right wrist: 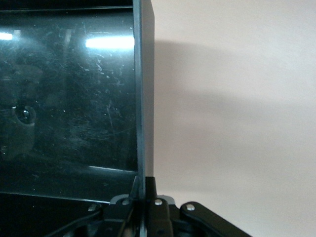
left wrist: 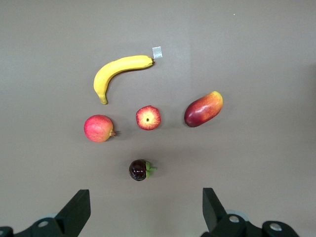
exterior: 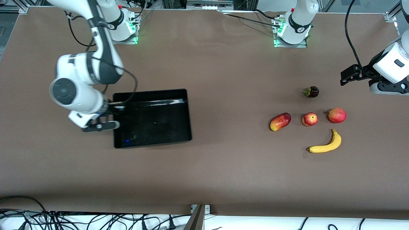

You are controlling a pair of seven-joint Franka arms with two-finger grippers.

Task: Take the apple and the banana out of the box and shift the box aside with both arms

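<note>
Right gripper point(right wrist: 140, 195) jaws pinching box point(exterior: 153, 119) wall mid-left; thin grip probably slipping (box twisting). Left gripper point(left wrist: 143, 210) idling agape, upper right.

From where I stand, no word, number or brand is readable anywhere; the dark marks on the arm bases point(exterior: 123, 24) are too small to read.

On my brown bench point(exterior: 223, 175) a red-yellow mango point(exterior: 280, 121) lies toward the right arm's end of the fruit row, a pomegranate point(exterior: 337, 115) toward the left arm's end. A dark mangosteen point(exterior: 312, 92) sits farther from the front camera.
</note>
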